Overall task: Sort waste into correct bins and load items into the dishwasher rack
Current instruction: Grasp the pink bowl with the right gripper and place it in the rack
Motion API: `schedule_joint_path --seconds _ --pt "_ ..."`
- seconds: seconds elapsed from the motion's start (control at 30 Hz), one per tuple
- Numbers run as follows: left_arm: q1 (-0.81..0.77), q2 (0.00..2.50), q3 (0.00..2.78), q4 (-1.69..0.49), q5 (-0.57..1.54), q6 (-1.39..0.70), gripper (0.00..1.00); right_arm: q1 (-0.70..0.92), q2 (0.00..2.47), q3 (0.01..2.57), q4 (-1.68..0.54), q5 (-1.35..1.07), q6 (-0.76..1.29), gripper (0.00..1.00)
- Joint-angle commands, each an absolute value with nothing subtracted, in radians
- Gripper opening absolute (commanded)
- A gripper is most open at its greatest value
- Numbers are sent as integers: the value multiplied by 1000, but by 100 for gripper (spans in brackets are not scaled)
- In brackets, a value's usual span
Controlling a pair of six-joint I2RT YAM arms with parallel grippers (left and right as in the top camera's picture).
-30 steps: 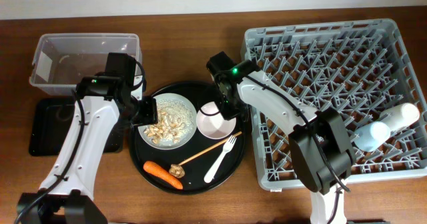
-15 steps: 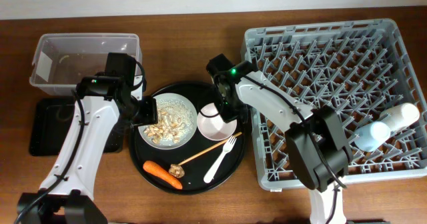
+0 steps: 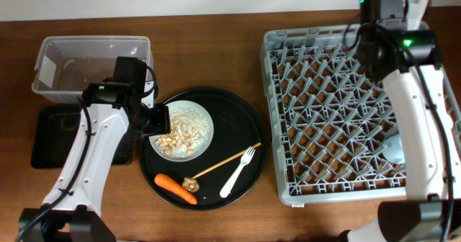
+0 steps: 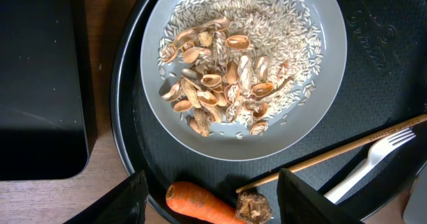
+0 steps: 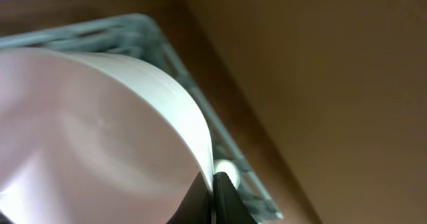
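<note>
The saucer (image 5: 87,131) is pinched by the right gripper (image 5: 215,191) at the rack's (image 3: 331,112) far edge. The left gripper (image 4: 210,187) is held wide, empty; the plate (image 4: 280,141) is uncleared.

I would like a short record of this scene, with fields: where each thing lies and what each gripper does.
plate: on the round tray, holding rice and brown scraps
carrot: on the round tray, near its front edge
fork and chopstick: flat on the round tray, right of the plate
left gripper: open, above the round tray
right gripper: shut on the saucer, at the edge of the rack
</note>
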State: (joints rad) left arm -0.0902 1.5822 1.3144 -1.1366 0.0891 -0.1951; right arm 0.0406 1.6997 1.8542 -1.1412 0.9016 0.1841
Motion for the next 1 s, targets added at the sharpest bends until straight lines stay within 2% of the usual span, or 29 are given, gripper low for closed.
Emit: schedule_joint_path --seconds 0.0,0.17,0.23,0.43,0.47,0.53,0.6,0.8,0.9,0.93,0.97 --pt "-87 1583 1317 -1134 85 -196 61 -25 1807 1849 -1106 1148 245 4" --pt "-87 1583 1317 -1135 86 -196 61 -43 2065 1849 -1089 1190 245 4" --pt "-87 1583 1317 -1134 86 -196 61 -15 2111 1849 -1126 1177 317 4" --pt "-87 1583 1317 -1134 85 -196 62 46 2116 1849 -1157 998 339 4" --pt "-87 1583 1317 -1133 85 -196 62 45 2116 1849 -1161 1043 339 4" --pt "-87 1583 1317 -1133 85 -196 62 45 2116 1850 -1147 1327 357 4" --pt "-87 1583 1317 -1131 86 -196 62 39 2116 1850 -1140 1381 365 4" --pt "-87 1583 1317 -1130 86 -196 62 84 2159 1770 -1149 1320 402 4" --pt "-87 1583 1317 -1131 86 -196 62 127 2163 1719 -1145 1203 428 4" --pt "-87 1583 1317 -1130 86 -196 62 139 2163 1718 -1156 1198 428 5" --pt "-87 1583 1317 -1131 86 -196 62 151 2162 1718 -1173 1196 428 11"
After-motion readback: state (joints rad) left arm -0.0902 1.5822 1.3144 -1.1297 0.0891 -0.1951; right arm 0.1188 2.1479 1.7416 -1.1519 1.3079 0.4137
